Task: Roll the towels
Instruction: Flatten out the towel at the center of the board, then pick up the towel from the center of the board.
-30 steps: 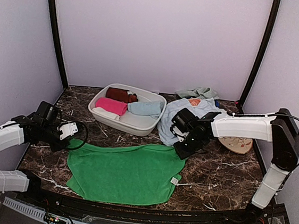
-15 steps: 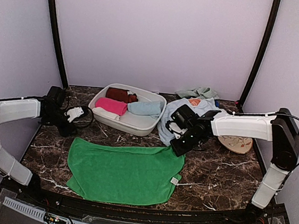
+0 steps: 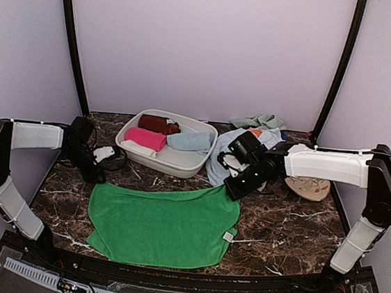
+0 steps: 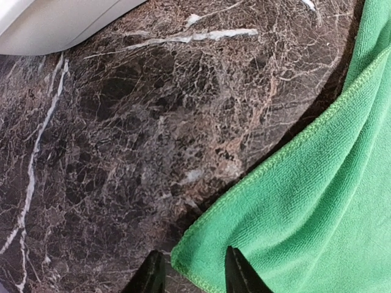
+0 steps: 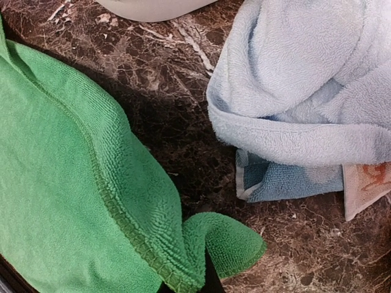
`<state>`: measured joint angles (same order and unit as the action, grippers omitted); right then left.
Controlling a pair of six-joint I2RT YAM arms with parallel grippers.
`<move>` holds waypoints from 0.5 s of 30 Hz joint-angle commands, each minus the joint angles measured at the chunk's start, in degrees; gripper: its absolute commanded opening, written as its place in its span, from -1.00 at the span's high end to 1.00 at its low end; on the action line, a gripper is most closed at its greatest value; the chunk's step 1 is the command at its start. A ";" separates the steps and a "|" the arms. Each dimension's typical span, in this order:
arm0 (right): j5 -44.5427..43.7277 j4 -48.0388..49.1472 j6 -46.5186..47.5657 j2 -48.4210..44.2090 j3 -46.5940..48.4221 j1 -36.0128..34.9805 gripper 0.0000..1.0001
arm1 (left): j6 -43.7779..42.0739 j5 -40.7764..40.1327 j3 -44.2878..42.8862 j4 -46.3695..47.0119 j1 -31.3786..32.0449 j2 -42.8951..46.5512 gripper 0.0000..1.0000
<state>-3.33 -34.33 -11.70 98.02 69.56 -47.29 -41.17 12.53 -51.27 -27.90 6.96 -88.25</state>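
1. The dark brown marble-patterned table [image 3: 292, 227] carries everything.
2. The bright green rectangular terry towel [image 3: 163, 223] lies spread, unrolled, on the near middle of the table. Its far edge runs between the two grippers, and a small white tag shows at its right edge.
3. The white oval plastic basin [image 3: 179, 164] stands beyond the green towel, left of centre. It holds four rolled towels: a brown one [image 3: 157, 123] at the back, a pink one [image 3: 145, 138] in front of it, a white one in front of the pink one and a pale blue one [image 3: 190, 141] to the right.
4. A loose heap of pale blue fluffy towels [image 5: 305, 79] lies just right of the basin, with a peach printed cloth [image 5: 366, 183] under its edge. A grey-green cloth [image 3: 258, 120] lies behind the heap, by the back wall.
5. The round tan disc [image 3: 310, 189] rests near the right edge, partly under the right arm.
6. The right gripper [image 3: 232, 187] is clenched on the green towel's far right corner, and the cloth is bunched into a raised fold there.
7. The left gripper [image 4: 194, 274] sits low over the towel's far left corner with its fingers apart. The corner lies flat between them, unpinched.
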 commanded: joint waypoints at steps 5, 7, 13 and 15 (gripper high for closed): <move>1.54 1.44 -0.59 -3.02 -1.36 0.00 1.00 | -1.39 1.64 -2.32 -3.92 -0.37 -2.70 0.36; 1.65 1.31 -0.43 -3.25 -1.27 -0.13 1.00 | -1.84 1.29 -2.60 -4.22 -0.37 -3.05 0.35; 2.27 1.28 -0.58 -4.18 -1.00 -0.24 1.00 | -1.80 -0.27 -3.11 -3.51 -0.46 -5.00 0.46; 2.25 1.01 -0.57 -4.73 -1.09 -0.28 1.00 | -1.95 -0.24 -3.10 -4.31 -0.44 -5.52 0.49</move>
<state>-1.78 -34.22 -11.88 95.85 68.58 -47.31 -42.26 12.53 -53.49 -29.89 6.90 -92.68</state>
